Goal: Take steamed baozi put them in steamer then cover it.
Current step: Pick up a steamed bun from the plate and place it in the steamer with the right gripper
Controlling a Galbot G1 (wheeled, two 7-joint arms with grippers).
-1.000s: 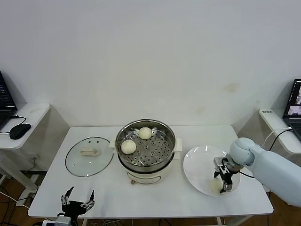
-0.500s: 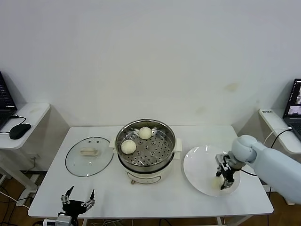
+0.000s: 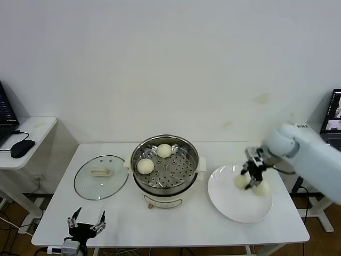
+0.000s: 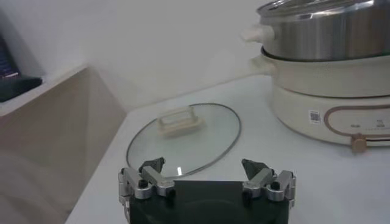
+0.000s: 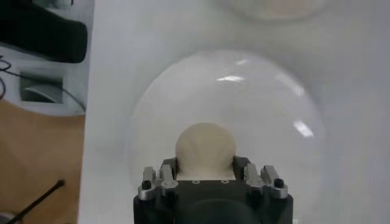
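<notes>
Four smooth, cream-white baozi show in the head view. Two sit inside the steamer (image 3: pixel 165 164) at frame centre: one bun (image 3: pixel 164 150) toward its back rim, another (image 3: pixel 145 166) at its left side. The steamer is a shiny perforated steel basket on a cream pot base. A third bun (image 3: pixel 242 181) is pinched between the jaws of the right gripper (image 3: pixel 250 173) over the white plate (image 3: pixel 234 205) at right of centre; it is clear of the plate. The fourth (image 3: pixel 261 189) lies just beside it on the plate. The right arm reaches in from the right edge, its gripper pointing down. One glass cover (image 3: pixel 101 176) with a cream handle lies flat on the table (image 3: pixel 176 229), left of the steamer. The left gripper (image 3: pixel 85 228) sits at the bottom left, fingers spread, holding nothing.
</notes>
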